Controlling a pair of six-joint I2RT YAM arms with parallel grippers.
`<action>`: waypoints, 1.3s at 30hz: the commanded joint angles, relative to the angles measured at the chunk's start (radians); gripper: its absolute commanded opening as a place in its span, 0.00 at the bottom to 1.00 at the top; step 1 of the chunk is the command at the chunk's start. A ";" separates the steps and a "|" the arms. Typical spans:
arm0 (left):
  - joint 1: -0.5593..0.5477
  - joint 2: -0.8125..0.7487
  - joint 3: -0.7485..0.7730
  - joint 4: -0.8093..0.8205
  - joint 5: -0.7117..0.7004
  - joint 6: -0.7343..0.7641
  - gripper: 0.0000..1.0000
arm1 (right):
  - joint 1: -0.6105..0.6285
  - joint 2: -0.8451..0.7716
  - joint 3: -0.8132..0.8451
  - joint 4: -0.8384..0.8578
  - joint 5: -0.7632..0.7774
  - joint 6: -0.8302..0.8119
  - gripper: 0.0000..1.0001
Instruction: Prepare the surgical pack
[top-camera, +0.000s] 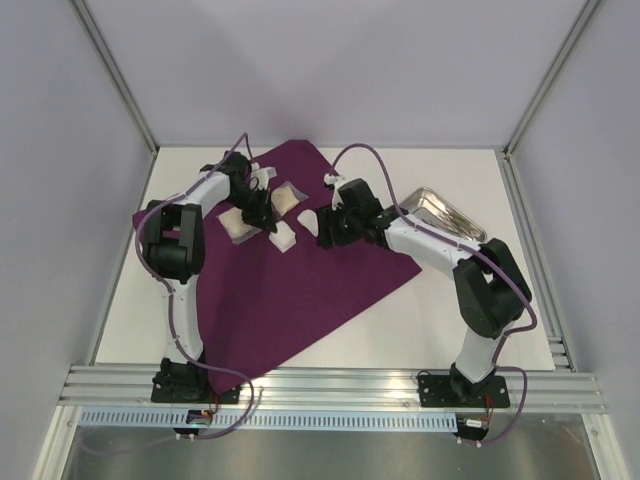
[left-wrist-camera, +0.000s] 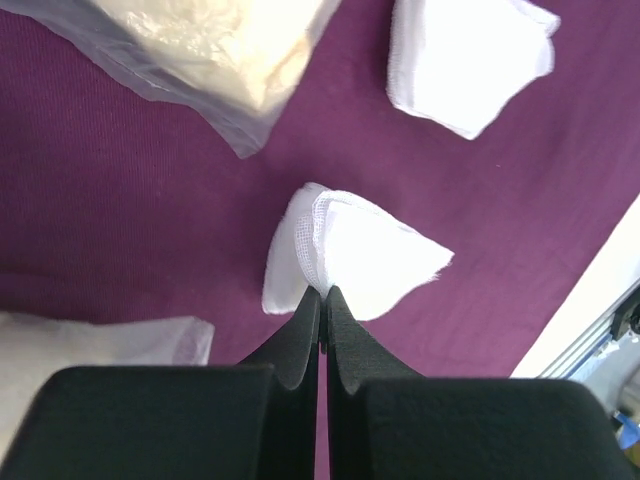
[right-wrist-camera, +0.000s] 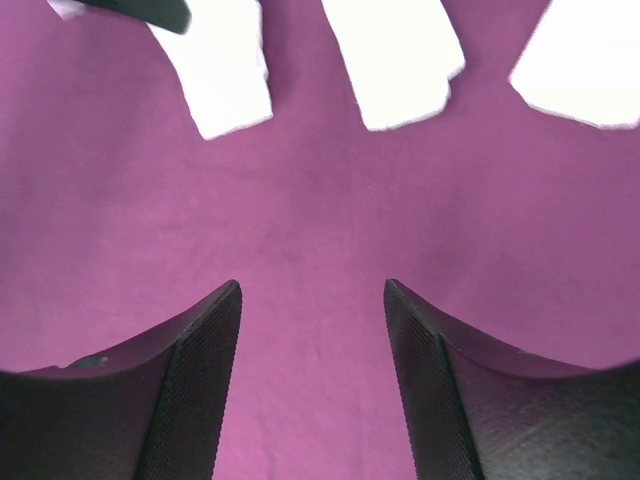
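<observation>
The dark-purple cloth (top-camera: 290, 290) lies spread on the table. My left gripper (top-camera: 271, 226) is shut on the near edge of a white gauze pad (top-camera: 284, 238), which crumples up at my fingertips (left-wrist-camera: 308, 310) in the left wrist view (left-wrist-camera: 350, 255). A second gauze pad (top-camera: 308, 220) lies just beyond it (left-wrist-camera: 470, 60). Two tan packets (top-camera: 237, 224) (top-camera: 287, 198) lie on the cloth beside them. My right gripper (top-camera: 325, 238) is open and empty, low over bare cloth (right-wrist-camera: 312, 285), near the second pad. The steel tray (top-camera: 447, 215) sits at the right. The forceps are not in view.
White table shows around the cloth. The tray sits just beyond the cloth's right corner, behind my right arm. Grey walls with metal frame posts (top-camera: 118, 80) close off the back and sides. An aluminium rail (top-camera: 330, 385) runs along the near edge.
</observation>
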 joint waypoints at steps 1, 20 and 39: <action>-0.001 0.025 0.034 0.006 0.011 0.015 0.00 | 0.002 0.077 0.105 0.104 -0.069 0.060 0.63; -0.006 0.016 0.017 0.017 -0.012 0.051 0.00 | 0.000 0.555 0.551 0.062 -0.218 0.270 0.55; -0.010 0.015 -0.014 0.046 -0.048 0.046 0.00 | -0.014 0.612 0.470 0.110 -0.365 0.391 0.41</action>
